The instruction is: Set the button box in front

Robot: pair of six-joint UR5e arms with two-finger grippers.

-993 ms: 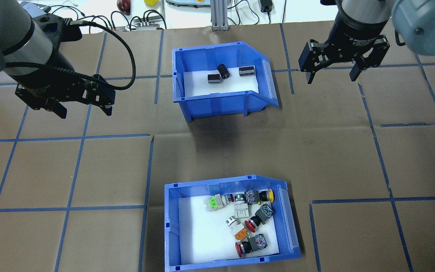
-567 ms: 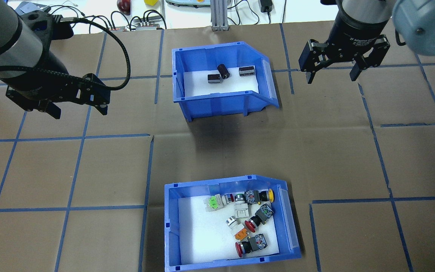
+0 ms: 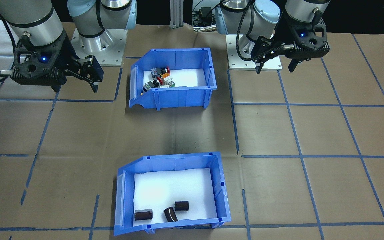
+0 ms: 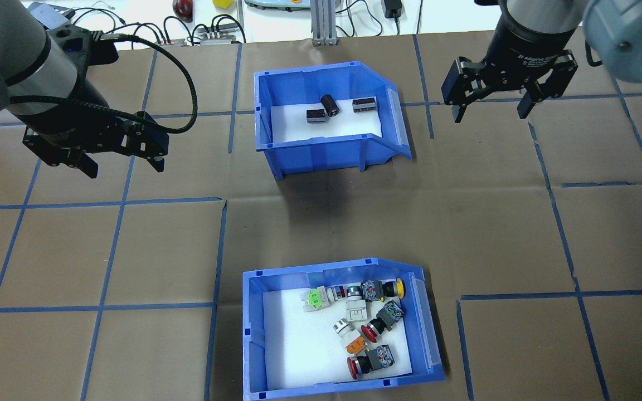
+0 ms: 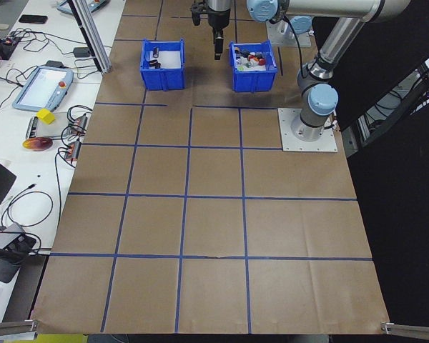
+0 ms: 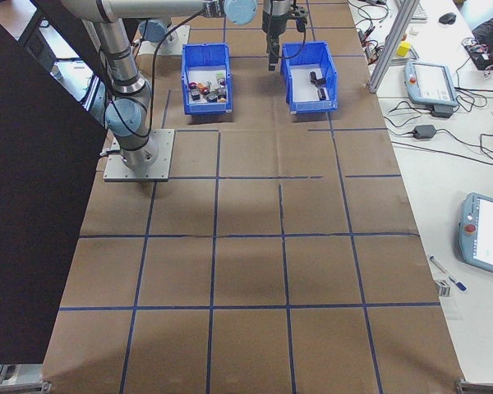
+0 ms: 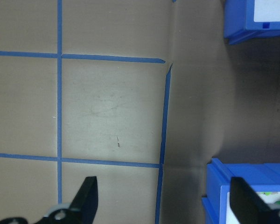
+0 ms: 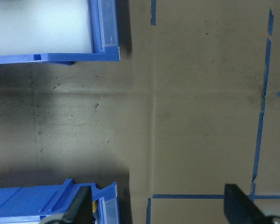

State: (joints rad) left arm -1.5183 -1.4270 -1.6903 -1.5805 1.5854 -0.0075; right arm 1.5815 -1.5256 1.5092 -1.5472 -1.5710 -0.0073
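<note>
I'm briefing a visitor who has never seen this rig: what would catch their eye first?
Two matching blue bins on the brown gridded table: the button box, full of red, yellow, green and orange switches, sits nearest the robot, while the other bin, farther out, holds three dark cylinders. The left gripper and right gripper hover open at either side, holding nothing.

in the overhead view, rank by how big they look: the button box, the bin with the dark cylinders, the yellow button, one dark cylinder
1. Button box, nearer the camera, so its lead is unsure
2. Bin with the dark cylinders
3. Dark cylinder and yellow button: too alike to rank
</note>
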